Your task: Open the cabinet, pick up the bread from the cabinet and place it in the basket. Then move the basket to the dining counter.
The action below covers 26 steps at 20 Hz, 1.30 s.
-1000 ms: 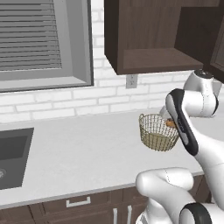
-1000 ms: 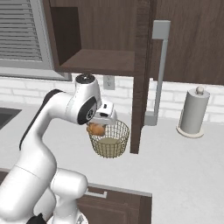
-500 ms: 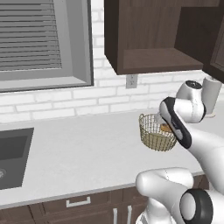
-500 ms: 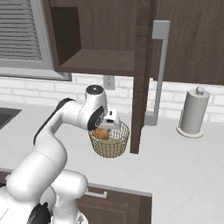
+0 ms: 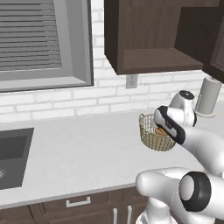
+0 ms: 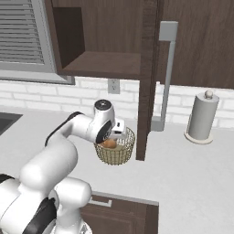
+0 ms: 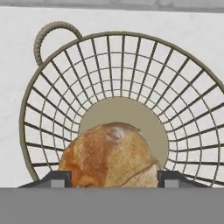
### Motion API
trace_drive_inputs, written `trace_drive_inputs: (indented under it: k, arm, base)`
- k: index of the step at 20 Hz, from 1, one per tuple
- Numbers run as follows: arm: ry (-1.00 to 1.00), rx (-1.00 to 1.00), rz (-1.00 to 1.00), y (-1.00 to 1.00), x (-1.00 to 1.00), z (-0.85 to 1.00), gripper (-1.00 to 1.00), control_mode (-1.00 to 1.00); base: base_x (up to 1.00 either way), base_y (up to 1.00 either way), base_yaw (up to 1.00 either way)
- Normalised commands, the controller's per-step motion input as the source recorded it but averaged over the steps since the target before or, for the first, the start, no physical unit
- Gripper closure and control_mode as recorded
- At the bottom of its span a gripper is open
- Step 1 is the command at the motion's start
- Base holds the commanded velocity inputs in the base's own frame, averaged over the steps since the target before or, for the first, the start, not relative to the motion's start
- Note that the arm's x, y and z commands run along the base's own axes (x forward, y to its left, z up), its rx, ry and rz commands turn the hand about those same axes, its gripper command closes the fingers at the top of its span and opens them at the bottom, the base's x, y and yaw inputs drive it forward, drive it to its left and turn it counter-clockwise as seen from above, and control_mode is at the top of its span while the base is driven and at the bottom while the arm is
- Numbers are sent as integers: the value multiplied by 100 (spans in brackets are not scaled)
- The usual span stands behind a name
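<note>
The wire basket (image 6: 123, 155) stands on the grey worktop below the open cabinet (image 6: 96, 41). My gripper (image 7: 113, 179) reaches down into the basket (image 7: 183, 87) and is shut on the bread (image 7: 109, 153), a golden-brown roll held between the two fingertips over the beige base. From the right base view the bread (image 6: 109, 143) sits just below the rim; from the left, the bread (image 5: 159, 131) peeks out behind my forearm inside the basket (image 5: 153, 142). The cabinet (image 5: 148, 39) shelf is bare. The dining counter is out of view.
The open cabinet door (image 6: 147, 77) with its silver bar handle (image 6: 169, 68) hangs edge-on just right of the basket. A paper towel holder (image 6: 201, 116) stands further right. A sink (image 5: 11, 153) is at the far left, under a window.
The hand has come down with the bread from above the rim into the basket. The basket has stayed in place.
</note>
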Motion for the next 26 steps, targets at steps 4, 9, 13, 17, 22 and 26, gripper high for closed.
trace_drive_inputs:
  k: [4,9,13,17,22,26]
  arm:
    - [-10,0,2,-1,44,-20,-100,-100]
    - [-2,0,0,-5,35,-16,-100,-100]
    - [2,0,-8,-9,-12,30,-100,-100]
    - [12,0,-20,-26,-85,45,-100,-100]
    - [28,1,-29,-32,-85,19,-100,-100]
    - [16,7,-29,-17,-21,0,-100,-100]
  base:
    - [0,0,0]
    - [0,0,0]
    - [0,0,0]
    - [0,0,0]
    - [0,0,0]
    - [0,0,0]
